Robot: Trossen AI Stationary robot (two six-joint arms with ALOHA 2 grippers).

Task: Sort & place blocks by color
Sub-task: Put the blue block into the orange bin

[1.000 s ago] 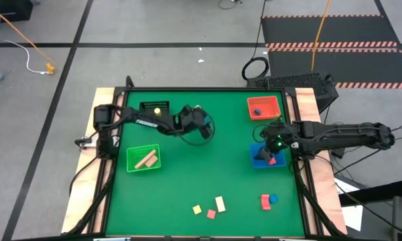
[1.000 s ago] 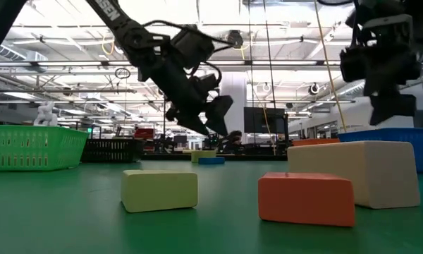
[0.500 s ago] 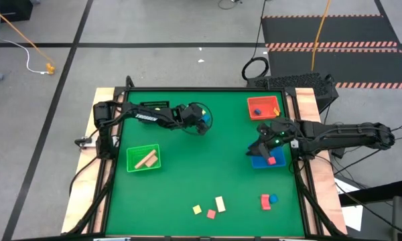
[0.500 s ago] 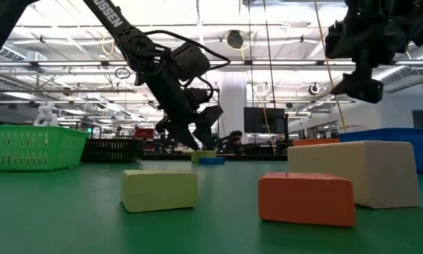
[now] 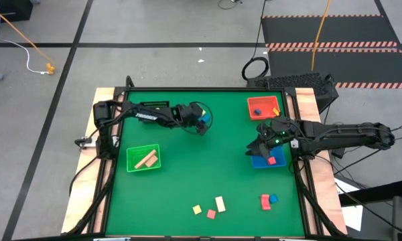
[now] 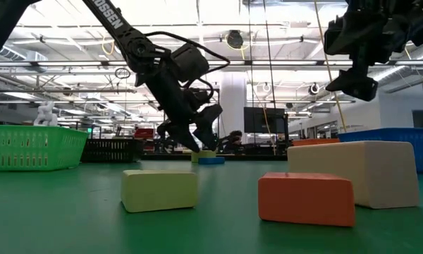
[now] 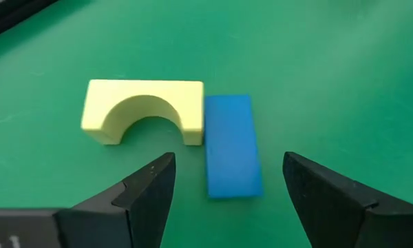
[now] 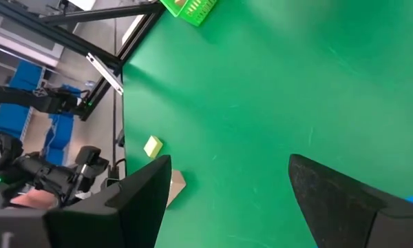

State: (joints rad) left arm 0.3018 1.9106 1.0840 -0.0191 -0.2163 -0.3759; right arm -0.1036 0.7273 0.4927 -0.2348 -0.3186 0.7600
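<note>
left hand (image 7: 224,182) spread | blue block (image 7: 230,145) between fingers | arch block (image 7: 143,110) beside

Green bin (image 5: 130,157), red bin (image 5: 252,102), blue bin (image 5: 257,163) on green table (image 5: 208,167).

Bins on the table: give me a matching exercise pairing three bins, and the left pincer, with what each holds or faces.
Things:
1. green bin
2. red bin
3. blue bin
4. left pincer

States:
A. holds a blue block and a yellow one
B. open over a blue bar beside a yellow arch
C. holds tan wooden pieces
D. holds a pink block

Pairs: 1-C, 2-A, 3-D, 4-B
</note>
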